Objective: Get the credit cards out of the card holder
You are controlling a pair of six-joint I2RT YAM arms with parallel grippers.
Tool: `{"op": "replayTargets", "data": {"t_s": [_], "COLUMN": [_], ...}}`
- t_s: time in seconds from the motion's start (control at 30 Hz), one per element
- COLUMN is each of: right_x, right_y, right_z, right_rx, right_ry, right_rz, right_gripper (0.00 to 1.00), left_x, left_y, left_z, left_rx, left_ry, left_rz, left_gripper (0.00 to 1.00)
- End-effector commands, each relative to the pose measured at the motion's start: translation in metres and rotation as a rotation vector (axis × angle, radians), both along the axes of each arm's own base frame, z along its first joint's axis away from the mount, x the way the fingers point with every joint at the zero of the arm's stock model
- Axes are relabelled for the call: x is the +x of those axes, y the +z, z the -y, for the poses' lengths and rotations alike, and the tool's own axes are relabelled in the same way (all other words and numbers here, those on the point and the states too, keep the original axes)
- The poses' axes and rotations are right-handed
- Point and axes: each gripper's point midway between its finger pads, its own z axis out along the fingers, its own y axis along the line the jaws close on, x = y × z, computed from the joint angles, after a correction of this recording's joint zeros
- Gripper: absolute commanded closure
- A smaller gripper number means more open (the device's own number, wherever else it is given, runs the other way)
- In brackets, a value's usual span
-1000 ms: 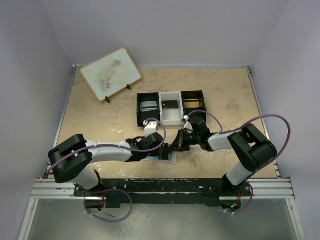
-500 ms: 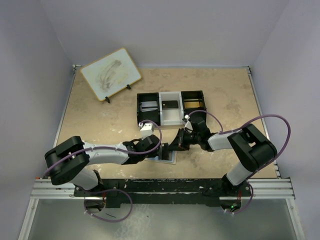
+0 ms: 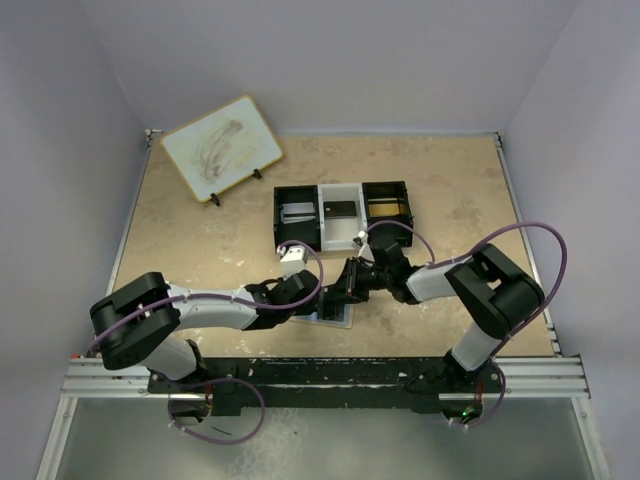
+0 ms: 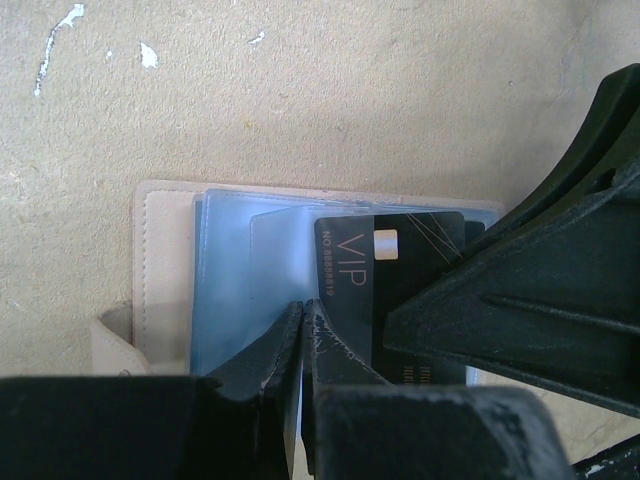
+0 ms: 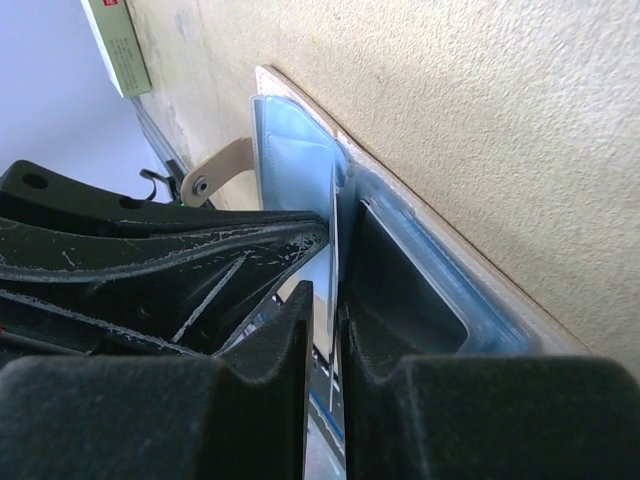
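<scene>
The dark card is showing "VIP" in pale letters beside a small metallic chip. A line starting "NO" is running along its left edge, with digits too fine to read surely. It is lying in the right half of the open card holder, a pale-blue sleeve with a tan border lying flat on the speckled beige table, centre of the left wrist view.

The left gripper is coming up from the bottom of that view with its fingertips pressed together, meeting right at the card's lower left edge over the blue sleeve; whether anything is pinched there cannot be told.

In the right wrist view, the right gripper is standing at bottom centre with its fingers slightly apart. A card's thin edge is standing in the slit, with light showing beside it. The holder's tan strap is curling away at upper left.
</scene>
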Motion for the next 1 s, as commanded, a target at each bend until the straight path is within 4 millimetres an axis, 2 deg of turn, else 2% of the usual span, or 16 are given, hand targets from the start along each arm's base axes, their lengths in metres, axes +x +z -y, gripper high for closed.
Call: {"op": "replayTargets", "data": {"t_s": [0.0,0.3,0.4,0.47,0.53,0.63,0.8,0.97], "right_x": [0.005,-0.002,-0.005,0.002,0.012,0.03,0.074,0.112], "right_y": [0.01,0.009,0.02,0.03,0.04,0.061,0.119,0.167], "right_z": [-0.001,0.009,0.015,0.021,0.028,0.037,0.055,0.067], "right_rx": [0.016,-0.021,-0.045,-0.079,-0.125,-0.184,-0.29,-0.412], "right_ry": [-0.027,-0.038,-0.041,-0.066,-0.085,-0.104,-0.16,-0.134], "right_rz": [0.037,0.038,0.057,0.102,0.164,0.277,0.616,0.984], "right_gripper": [0.82,1.0,1.0,1.0,1.0,1.0,1.0,1.0], "left_x": [-0.018,-0.016,-0.013,-0.008,-0.004,0.004,0.014,0.022], "left_y": [-0.029,-0.027,-0.023,-0.014,-0.002,0.021,0.056,0.087], "left_z": [-0.025,-0.026,-0.029,-0.033,-0.035,-0.036,-0.04,-0.059], "left_rx": [0.106,0.106,0.116,0.115,0.1,0.074,0.047,0.057], "left_ry": [-0.001,0.01,0.023,0.043,0.055,0.073,0.104,0.152], "left_rz": [-0.076,-0.069,-0.053,-0.02,0.021,0.078,0.153,0.231], "left_gripper": [1.0,1.0,1.0,1.0,0.95,0.86,0.75,0.59]}}
